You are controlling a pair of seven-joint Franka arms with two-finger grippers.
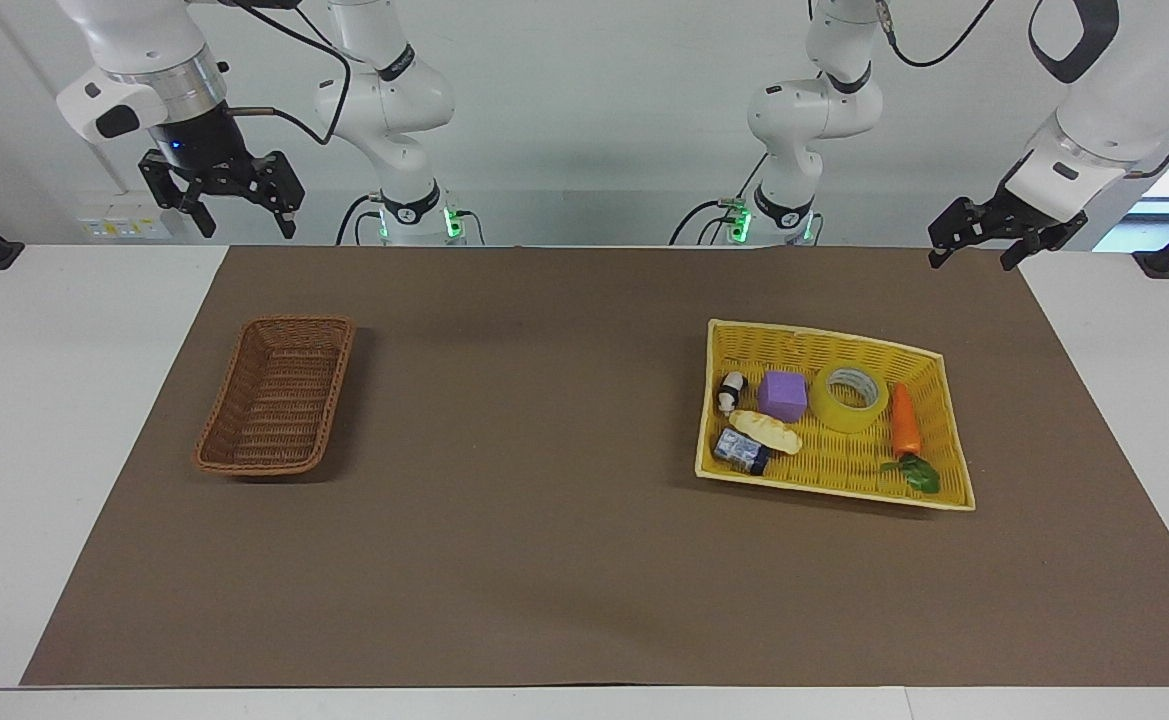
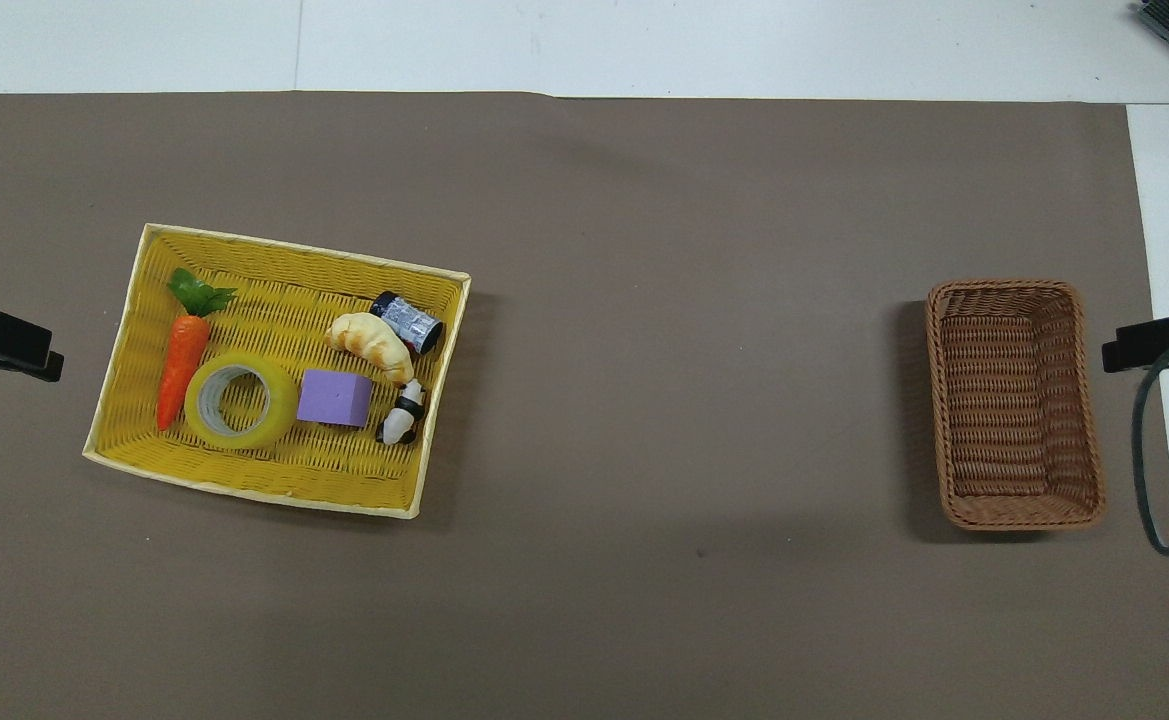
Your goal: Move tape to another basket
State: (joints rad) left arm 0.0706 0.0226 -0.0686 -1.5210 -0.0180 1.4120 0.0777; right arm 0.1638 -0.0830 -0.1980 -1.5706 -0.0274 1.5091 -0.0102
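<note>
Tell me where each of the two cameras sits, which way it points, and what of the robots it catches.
Facing view: high across the table, looking at both arms; left gripper and right gripper hang raised at the table's robot edge.
Overhead view: above the robots' end, looking steeply down; only gripper tips show at the side edges.
Shared: tape in the yellow tray, the empty brown basket.

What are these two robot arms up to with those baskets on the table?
Nothing is being handled yet. The tape lies flat in the yellow tray basket at the left arm's end of the table, between a purple cube and a toy carrot. The brown basket it should go into sits at the right arm's end. The left gripper and the right gripper both hang open above the table's edge by the robots, waiting.
</note>
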